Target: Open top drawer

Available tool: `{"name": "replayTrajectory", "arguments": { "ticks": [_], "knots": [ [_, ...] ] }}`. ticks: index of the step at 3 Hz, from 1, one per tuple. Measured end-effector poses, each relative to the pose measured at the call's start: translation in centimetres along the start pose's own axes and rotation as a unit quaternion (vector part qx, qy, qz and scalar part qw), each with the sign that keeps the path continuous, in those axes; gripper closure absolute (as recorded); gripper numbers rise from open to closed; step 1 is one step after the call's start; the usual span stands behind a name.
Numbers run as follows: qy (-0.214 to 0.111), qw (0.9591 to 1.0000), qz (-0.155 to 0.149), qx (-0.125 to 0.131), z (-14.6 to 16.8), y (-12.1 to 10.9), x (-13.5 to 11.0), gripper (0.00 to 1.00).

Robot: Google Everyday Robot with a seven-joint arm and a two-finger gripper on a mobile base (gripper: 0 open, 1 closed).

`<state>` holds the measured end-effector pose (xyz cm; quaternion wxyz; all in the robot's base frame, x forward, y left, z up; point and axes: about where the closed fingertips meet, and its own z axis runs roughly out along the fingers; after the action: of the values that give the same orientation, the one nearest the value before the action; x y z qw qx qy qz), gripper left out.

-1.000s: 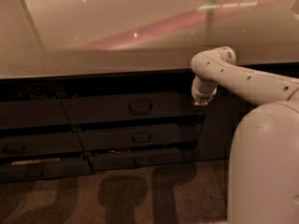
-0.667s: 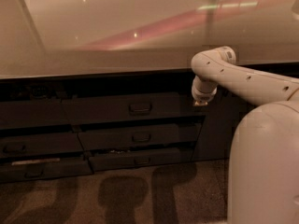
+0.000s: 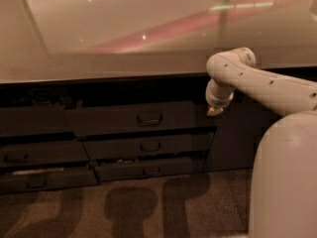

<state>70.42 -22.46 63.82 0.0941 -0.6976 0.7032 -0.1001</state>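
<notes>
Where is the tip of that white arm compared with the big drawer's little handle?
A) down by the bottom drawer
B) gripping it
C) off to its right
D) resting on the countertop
C: the gripper hangs near the right end of the top drawer, clearly right of its handle.

This looks like an office break area or workroom; which of the two cannot be told. A long, pale, glossy countertop (image 3: 124, 38) spans the far side. Below it is built-in dark grey cabinetry: the top drawer (image 3: 114, 120) and shorter drawers (image 3: 148, 147) beneath, each with a small pull handle. The near floor (image 3: 148, 202) looks like brown speckled carpet. The gripper (image 3: 214, 111) hangs just right of the top drawer.
</notes>
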Motion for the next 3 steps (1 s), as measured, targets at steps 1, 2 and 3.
{"name": "replayTrajectory", "arguments": {
  "ticks": [1, 2, 3],
  "knots": [
    [0.0, 1.0, 0.0, 0.0, -0.3, 0.0, 0.0, 1.0],
    [-0.005, 1.0, -0.005, 0.0, -0.2, 0.6, -0.1, 1.0],
    [-0.003, 0.9997, -0.015, 0.018, -1.2, 0.7, 0.5, 1.0]
  ]
}}
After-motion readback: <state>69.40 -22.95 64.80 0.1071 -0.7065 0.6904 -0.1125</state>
